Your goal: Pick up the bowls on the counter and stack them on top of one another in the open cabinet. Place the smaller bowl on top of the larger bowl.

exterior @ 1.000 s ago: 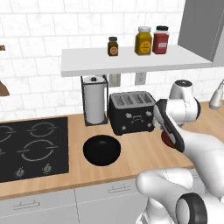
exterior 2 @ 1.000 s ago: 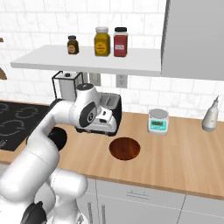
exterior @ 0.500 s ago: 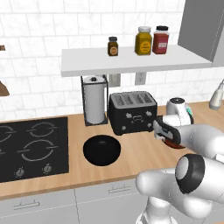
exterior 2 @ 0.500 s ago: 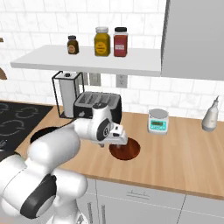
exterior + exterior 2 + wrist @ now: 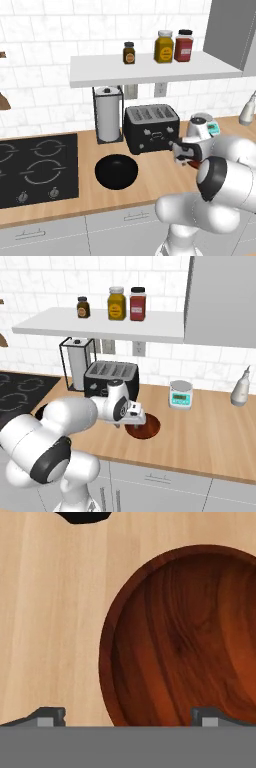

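Hovering with jaws spread wide, the gripper (image 5: 125,714) straddled the rim of the smaller bowl (image 5: 185,637); it looked stiff, light and glossy, so pinching that rim seemed best.

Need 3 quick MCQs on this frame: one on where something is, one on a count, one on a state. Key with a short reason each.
1. Where is the black bowl?
A. on the counter in front of the toaster
B. on the white shelf
C. on the stove top

2. How many jars stand on the shelf?
A. one
B. three
C. five

3. How does the gripper stand?
A. shut on the black bowl
B. shut on nothing
C. open over the reddish-brown bowl

Key: 1 A, it sits on the wood beside the stove. 2 B, three jars stand in a row. 3 C, in the hand view the finger tips stand wide apart across the bowl's rim.
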